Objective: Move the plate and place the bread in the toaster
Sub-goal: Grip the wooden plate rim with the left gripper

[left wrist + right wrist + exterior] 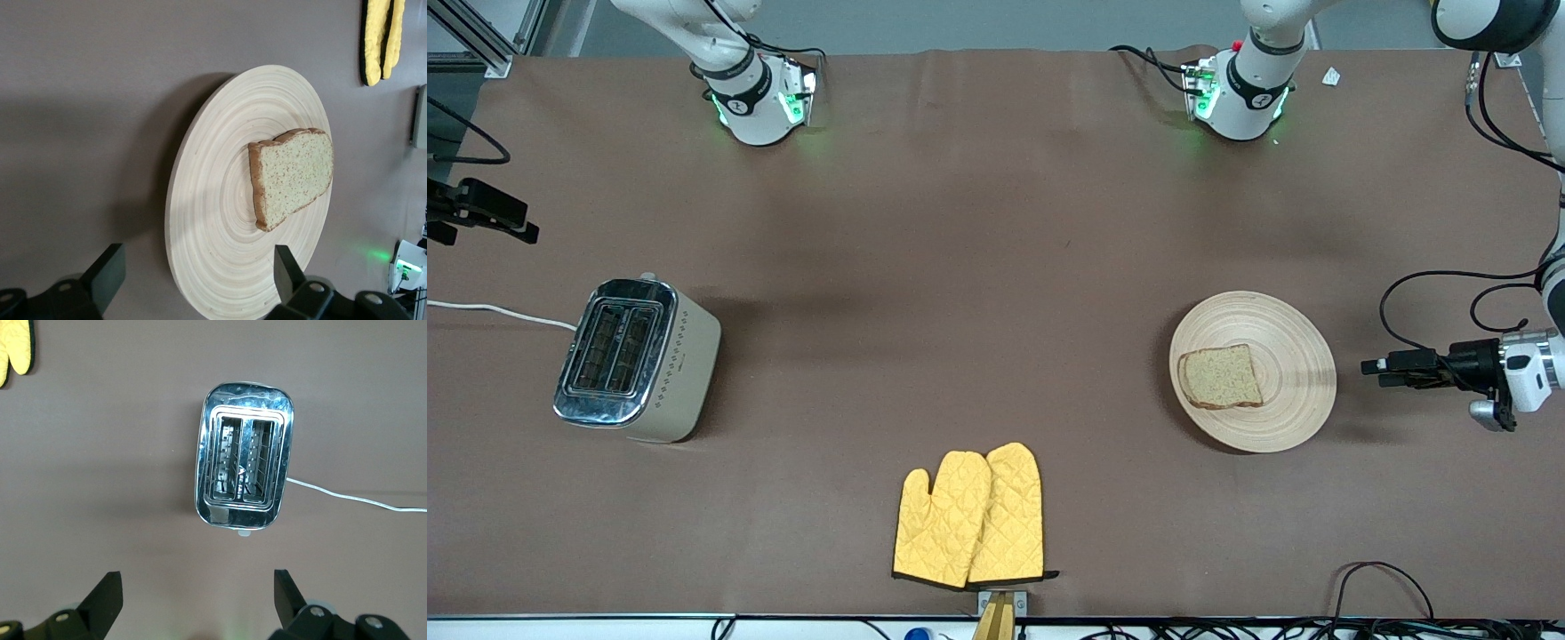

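Front view: plate (1294, 404) sits on the brown surface (978, 267) toward the left arm's end. Bread (1220, 377) lies flat on it, off-centre, on the part of the plate toward the right arm's end. Toaster (637, 359) stands upright toward the right arm's end, well apart from the plate, chrome top up, both slots empty, white cord (498, 312) running off to the surface edge. A pair of yellow oven mitts (969, 517) lies overlapped between the two, nearer the camera than both, at the surface's edge. Left gripper (1383, 372) comes in low and sideways at the left arm's end, just beside the plate rim but apart from it, nothing between the fingers. Right gripper (440, 233) is only partly in frame at the picture's edge, up over the surface at the right arm's end, near the toaster and its cord.

Left wrist view: left gripper (197, 273) fingers (108, 275) released and spread wide, one on each side of the plate's (220, 267) near rim, not touching it. Bread (292, 175) rests on the plate, crust edge toward the plate's centre. Mitts (380, 40) show at the frame corner.

Right wrist view: right gripper (197, 595) looks straight down, fingers (107, 597) released, wide apart, empty. Toaster (243, 473) is directly in view below, clear of the fingertips, slots empty, cord (353, 499) trailing away. One mitt (15, 347) is at the frame corner.
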Tool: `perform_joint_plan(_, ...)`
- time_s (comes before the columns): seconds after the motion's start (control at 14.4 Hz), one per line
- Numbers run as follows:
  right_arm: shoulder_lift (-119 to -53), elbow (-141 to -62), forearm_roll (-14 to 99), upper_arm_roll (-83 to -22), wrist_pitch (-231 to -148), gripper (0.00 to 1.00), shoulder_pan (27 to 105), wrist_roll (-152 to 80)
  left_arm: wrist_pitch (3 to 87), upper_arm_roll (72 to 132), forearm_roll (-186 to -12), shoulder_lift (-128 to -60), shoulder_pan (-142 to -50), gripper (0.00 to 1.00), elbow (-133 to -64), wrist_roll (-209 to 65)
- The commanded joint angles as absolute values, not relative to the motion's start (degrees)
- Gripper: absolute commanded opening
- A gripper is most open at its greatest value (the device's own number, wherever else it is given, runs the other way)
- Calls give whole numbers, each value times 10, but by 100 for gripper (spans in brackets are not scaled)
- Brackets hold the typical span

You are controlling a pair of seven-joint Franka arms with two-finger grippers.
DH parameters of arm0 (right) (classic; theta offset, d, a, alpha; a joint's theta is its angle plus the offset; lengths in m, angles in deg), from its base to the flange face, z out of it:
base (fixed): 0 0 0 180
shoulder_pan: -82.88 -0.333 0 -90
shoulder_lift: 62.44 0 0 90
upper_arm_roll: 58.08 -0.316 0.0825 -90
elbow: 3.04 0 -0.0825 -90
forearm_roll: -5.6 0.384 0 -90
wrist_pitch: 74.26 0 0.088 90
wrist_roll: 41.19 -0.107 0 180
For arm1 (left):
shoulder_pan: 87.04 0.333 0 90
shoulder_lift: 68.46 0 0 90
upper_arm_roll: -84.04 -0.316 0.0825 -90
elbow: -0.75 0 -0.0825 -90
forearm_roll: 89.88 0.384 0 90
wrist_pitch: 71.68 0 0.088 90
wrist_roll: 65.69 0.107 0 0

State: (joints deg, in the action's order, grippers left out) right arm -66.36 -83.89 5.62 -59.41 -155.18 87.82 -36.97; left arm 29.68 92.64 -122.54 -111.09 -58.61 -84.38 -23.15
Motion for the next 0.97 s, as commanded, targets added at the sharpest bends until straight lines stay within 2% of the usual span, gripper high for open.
perform_joint_plan(0.0, -654, -839, 53, -597, -1533, 100, 868, -369, 288, 931, -1235, -1127, -586, 87, -842, -217)
perform_joint_plan(0.35, -653, -841, 51, -596, -1519, 100, 868, -363, 284, 932, -1235, -1132, -588, 72, -843, -215)
perform_joint_plan(0.76, -653, -839, 6, -595, -1525, 100, 851, -371, 285, 932, -1249, -1153, -591, 66, -843, -195)
perform_joint_plan(0.9, -656, -833, 8, -593, -1544, 100, 856, -370, 285, 932, -1249, -1157, -590, 61, -842, -193)
